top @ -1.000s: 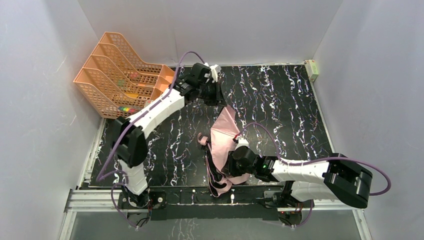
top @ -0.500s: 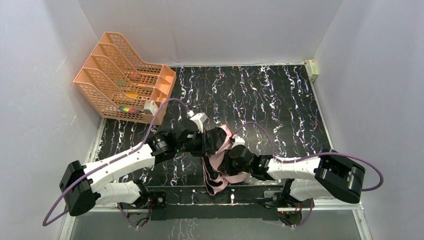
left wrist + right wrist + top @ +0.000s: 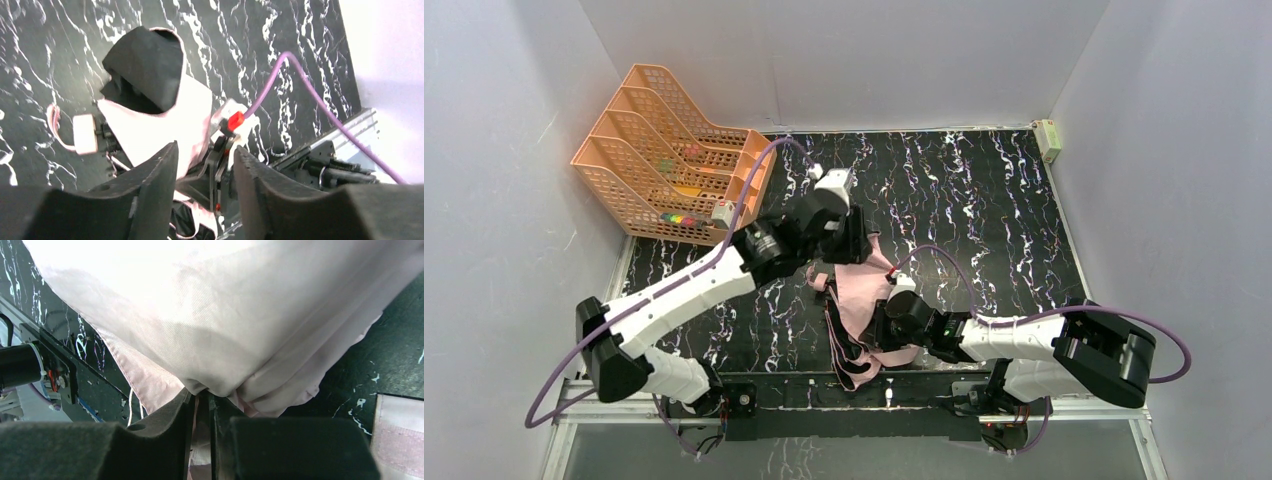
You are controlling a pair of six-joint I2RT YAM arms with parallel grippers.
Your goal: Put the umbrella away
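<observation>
L arm has swung back out since half a sec ago: it was low over the bundle, now it's up on the far side, and left gripper (image 3: 202,170) has let go. Jaws spread, nothing between them, hanging well above the far edge of the compact folding umbrella, pale pink outside with black lining (image 3: 861,287). Fabric that was stretched toward the far side a sec ago now sits slumped in a heap.

Right gripper (image 3: 200,405) hasn't shifted: jaws nearly pressed together, pinching a fold of pink fabric at the near edge.

Umbrella lies on the black marble-pattern tabletop (image 3: 984,220), centre-front. Black ribs trail toward the front rail (image 3: 804,385). Small pale handle (image 3: 85,134) w/ loop on its left side, resting on the tabletop.

Room: wide stretch of tabletop btwn umbrella and right wall, same toward the back wall. Orange mesh file rack (image 3: 664,150) in the far-left corner, well apart from the umbrella. L arm spans the gap between them.
</observation>
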